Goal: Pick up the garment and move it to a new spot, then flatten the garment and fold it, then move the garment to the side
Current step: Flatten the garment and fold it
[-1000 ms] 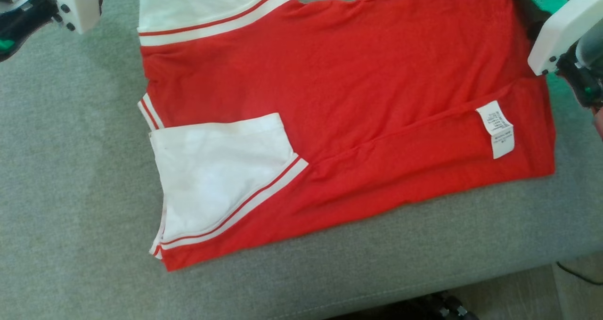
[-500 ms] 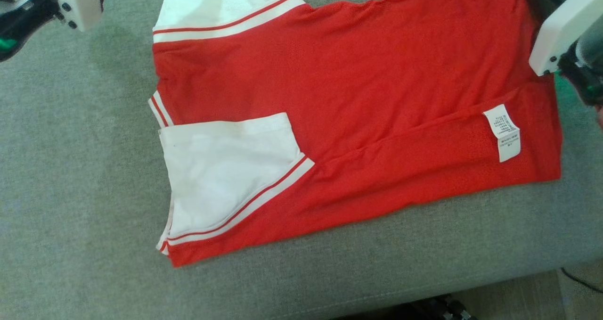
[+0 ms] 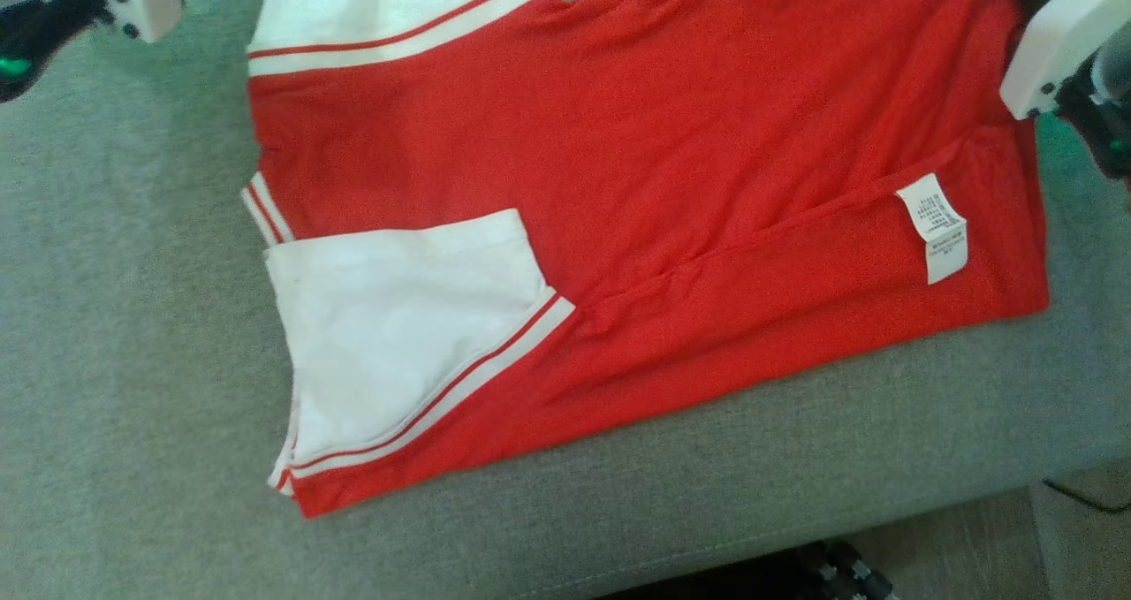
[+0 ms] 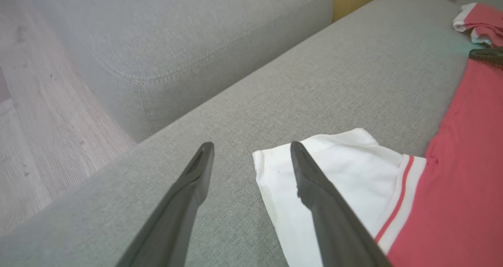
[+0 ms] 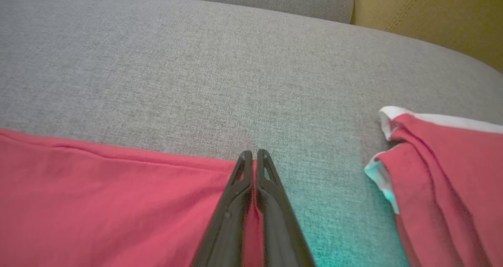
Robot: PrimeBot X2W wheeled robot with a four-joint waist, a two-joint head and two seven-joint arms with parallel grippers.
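Right end effector (image 5: 254, 153) pinches garment (image 3: 663, 140) on grey sofa (image 3: 132, 317); left end effector (image 4: 251, 146) spread

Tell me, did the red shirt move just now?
Hardly. The whole head view swayed, so that is the camera. The garment lies folded on the sofa as before, right gripper has just shut on its edge, left gripper is now open near the white sleeve.

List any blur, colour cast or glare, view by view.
Head view: even soft light, garment fairly sharp, no glare. Left wrist view: floor and cushion at upper left smeared by blur, left gripper crisp. Right wrist view: teal glow tints the sofa beside the right gripper; red reads pinkish.
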